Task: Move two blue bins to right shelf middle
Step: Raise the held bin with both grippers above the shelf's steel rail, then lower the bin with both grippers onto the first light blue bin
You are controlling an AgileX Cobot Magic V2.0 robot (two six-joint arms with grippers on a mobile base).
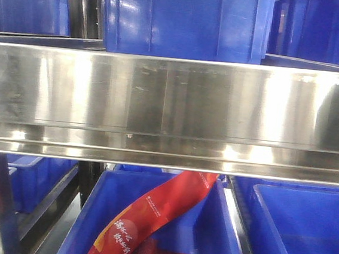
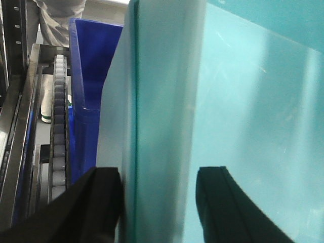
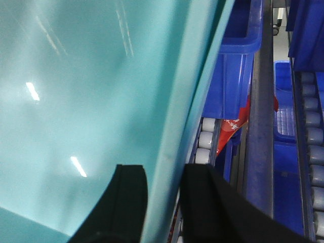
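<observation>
A blue bin (image 1: 186,20) sits on the right shelf just above its wide steel front rail (image 1: 172,97). In both wrist views its wall looks pale teal from close up. My left gripper (image 2: 159,202) straddles the bin's left rim (image 2: 162,101), one black finger on each side, shut on it. My right gripper (image 3: 164,207) is shut on the bin's right rim (image 3: 187,111), with the bin's inside (image 3: 91,91) to its left. Neither gripper shows in the front view.
Another blue bin (image 2: 91,61) stands behind on the same lane, beside a white roller track (image 2: 59,142). On the level below, a blue bin (image 1: 148,221) holds a red bag (image 1: 161,210), with more blue bins (image 1: 304,230) beside it. A person in grey (image 2: 55,20) stands beyond the rack.
</observation>
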